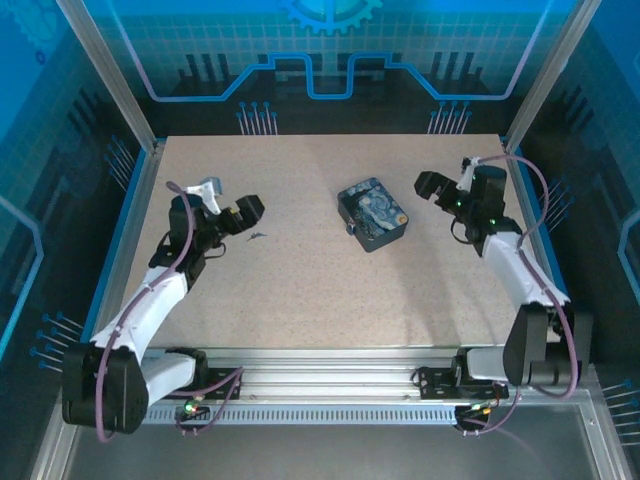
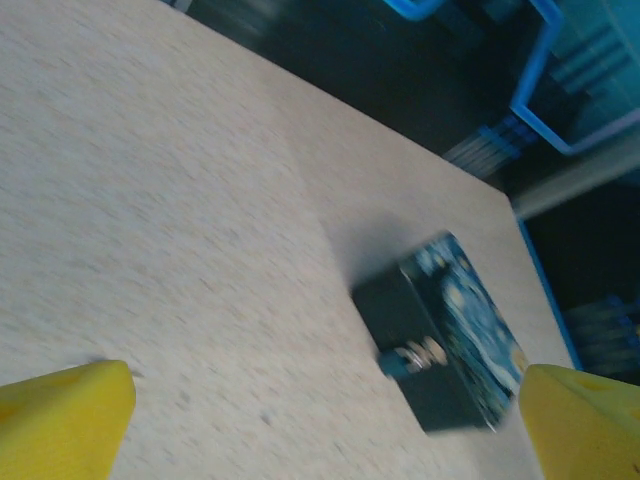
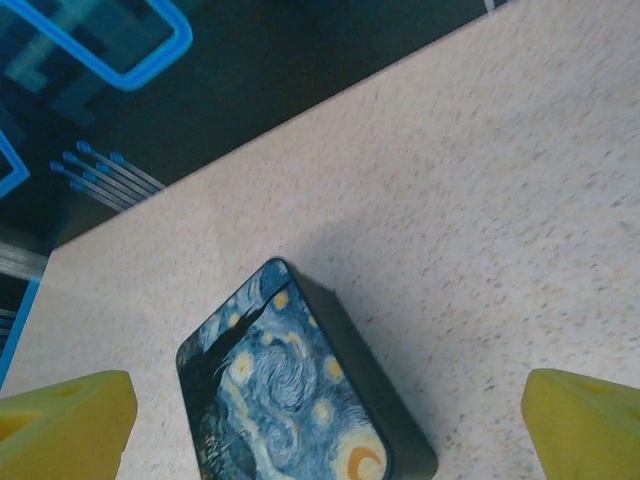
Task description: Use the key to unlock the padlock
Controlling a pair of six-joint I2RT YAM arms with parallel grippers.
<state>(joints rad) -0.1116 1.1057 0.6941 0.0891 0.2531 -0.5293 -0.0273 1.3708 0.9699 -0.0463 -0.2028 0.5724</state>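
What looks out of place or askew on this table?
Nothing is spilled or damaged. The painted box sits skewed on the table, and a small dark item, probably the key, lies loose left of it.

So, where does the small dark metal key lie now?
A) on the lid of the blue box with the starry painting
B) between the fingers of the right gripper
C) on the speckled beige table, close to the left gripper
C: in the top view the small dark metal key lies on the speckled beige table close to the left gripper, well apart from the blue starry box.
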